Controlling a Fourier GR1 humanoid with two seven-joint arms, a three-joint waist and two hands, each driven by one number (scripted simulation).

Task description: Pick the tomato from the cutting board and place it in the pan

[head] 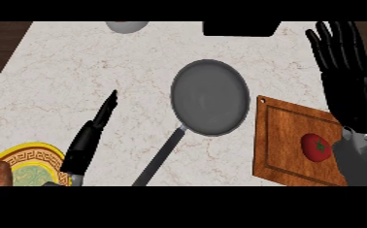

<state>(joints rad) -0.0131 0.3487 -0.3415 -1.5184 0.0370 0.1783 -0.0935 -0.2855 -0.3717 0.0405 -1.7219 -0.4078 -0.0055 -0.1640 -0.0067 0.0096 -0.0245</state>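
Note:
A red tomato (315, 147) with a green stem lies on the brown wooden cutting board (283, 139) at the lower right. A grey pan (209, 97) sits in the middle of the counter, its dark handle (161, 156) pointing toward the lower edge. My right hand (341, 64) stands open with fingers straight up at the right edge, above and beyond the board, apart from the tomato. My left hand (100, 118) is at the lower left, fingers straight and pointing up-right, holding nothing.
A yellow patterned plate (28, 166) shows at the lower left corner, with something brown at its left edge. A grey bowl (127, 26) sits at the far edge, and a black object (240, 28) sits to its right. Dark wood (13, 40) borders the counter's far left.

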